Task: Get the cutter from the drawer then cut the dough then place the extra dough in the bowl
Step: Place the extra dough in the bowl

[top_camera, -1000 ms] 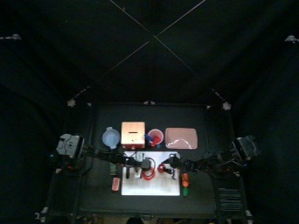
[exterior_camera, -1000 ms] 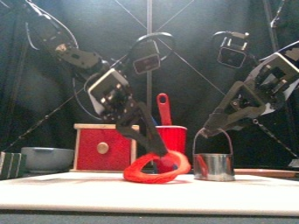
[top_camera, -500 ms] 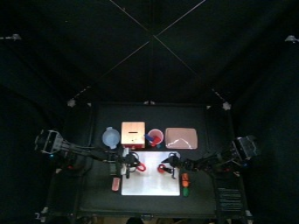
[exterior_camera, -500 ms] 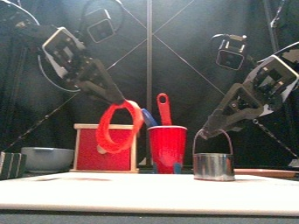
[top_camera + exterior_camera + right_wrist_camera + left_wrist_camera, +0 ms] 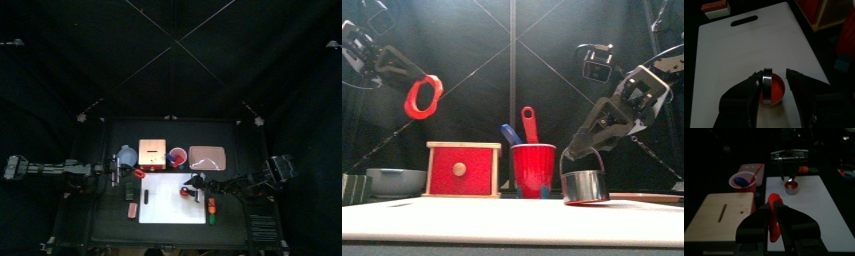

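While the right gripper sits at the top of the upright wire handle of the cutter, right of centre in the front view, the left gripper hangs high in the upper left of that frame. Its jaws are clenched on the red dough ring. The ring dangles clear of the table, well above the blue-grey bowl, which stands in the lower left corner just beside the wooden box. The box's red drawer front looks pushed in.

Whether the right gripper pinches the wire or only brackets it, I cannot tell. The cutter stands on the white cutting board, toward the board's right side in the front view. A round red dough disc lies inside its metal rim, low and central in the right wrist view. A sliver of red shows under the rim from the front.

Behind the board, at the middle of the front view, the red cup stands just right of the box, with the blue knife and the red knife sticking up from it. From above, the pink tray lies right of the cup. A small red toy lies off the board's left edge, and an orange and green one lies at its right edge.
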{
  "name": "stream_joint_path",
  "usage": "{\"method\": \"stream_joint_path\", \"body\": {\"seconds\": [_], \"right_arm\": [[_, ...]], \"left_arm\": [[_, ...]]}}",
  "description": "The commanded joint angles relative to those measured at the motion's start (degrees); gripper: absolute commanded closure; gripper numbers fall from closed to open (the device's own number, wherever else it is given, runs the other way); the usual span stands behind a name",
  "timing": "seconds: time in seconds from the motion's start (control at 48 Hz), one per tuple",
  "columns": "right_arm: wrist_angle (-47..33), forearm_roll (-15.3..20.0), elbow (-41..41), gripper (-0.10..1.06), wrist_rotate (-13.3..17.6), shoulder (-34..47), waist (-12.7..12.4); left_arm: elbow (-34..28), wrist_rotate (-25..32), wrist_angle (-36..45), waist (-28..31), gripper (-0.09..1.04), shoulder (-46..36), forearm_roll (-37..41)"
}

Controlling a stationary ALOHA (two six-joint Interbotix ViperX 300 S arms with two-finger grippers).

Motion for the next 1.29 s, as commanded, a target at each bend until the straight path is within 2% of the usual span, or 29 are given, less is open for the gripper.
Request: {"method": "stream_joint_path", "body": {"seconds": [0.021,0.229,0.396,0.562,0.771,1.062,1.292], "right_arm": [[0.3,0.1,-1.3,0.17,0.1,-1.5,-0.4],[0.9,-0.2,-1.8,0.17,-0.1,-1.6,-0.7],[0.8,-0.2,-1.9,0.17,-0.2,-1.6,-0.7],[0.9,-0.3,-1.9,0.17,-0.4,-1.8,-0.8],[1.1,-1.3,-2.0,0.17,-0.1,-1.8,-0.8],[1.6,-1.8,-2.1,0.17,-0.4,-1.8,-0.8],[1.7,-2.3,-2.1,0.17,-0.4,-1.8,-1.1]], "left_arm": [[0.1,-0.2,1.6,5.3,0.37,-0.3,2.3],[0.9,-0.2,3.2,15.1,0.37,-0.4,3.8],[1.6,-0.4,5.0,17.7,0.37,-0.4,3.4],[2.0,-0.6,11.0,19.2,0.36,-0.4,0.2],[2.4,-0.6,11.3,23.7,0.30,-0.3,-2.5],[2.9,-0.7,11.2,24.1,0.13,-0.3,-4.1],[2.9,-0.6,11.3,24.1,0.11,-0.3,-4.8]]}}
